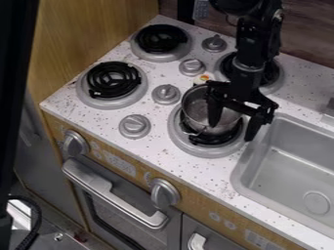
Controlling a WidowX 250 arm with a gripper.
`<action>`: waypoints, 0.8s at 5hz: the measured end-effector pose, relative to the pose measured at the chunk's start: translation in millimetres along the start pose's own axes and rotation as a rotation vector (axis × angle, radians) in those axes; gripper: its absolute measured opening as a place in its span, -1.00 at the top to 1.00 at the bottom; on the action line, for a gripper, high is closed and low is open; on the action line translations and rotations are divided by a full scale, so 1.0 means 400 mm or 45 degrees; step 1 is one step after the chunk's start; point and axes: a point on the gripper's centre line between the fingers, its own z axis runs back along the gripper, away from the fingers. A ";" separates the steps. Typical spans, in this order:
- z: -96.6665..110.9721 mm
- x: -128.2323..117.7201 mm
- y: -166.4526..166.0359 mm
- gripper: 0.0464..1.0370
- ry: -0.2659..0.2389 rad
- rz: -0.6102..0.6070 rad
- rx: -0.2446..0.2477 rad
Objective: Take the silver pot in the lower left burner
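Note:
The black gripper (233, 131) hangs over the right side of the silver pot (201, 117), its fingers spread apart. One finger reaches down inside the pot and the other stands outside, past its right wall. Upright, the pot rests on the front right burner (185, 141); part of its right side is hidden behind the gripper. The lower left burner (114, 80) has a black coil with nothing on it.
Behind the pot lies a small white and orange item (203, 77). Grey knobs (166, 93) stand between the burners. A back left burner (161, 40), a back right burner under the arm, and a sink (287, 166) at the right are also in view.

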 end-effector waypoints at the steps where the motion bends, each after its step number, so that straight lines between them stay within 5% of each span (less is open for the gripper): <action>1: -0.031 0.039 0.015 -0.92 -0.032 0.022 -0.010; 2: -0.062 0.061 0.034 -0.82 -0.026 0.047 -0.021; 4: -0.069 0.066 0.039 0.22 -0.031 0.042 -0.046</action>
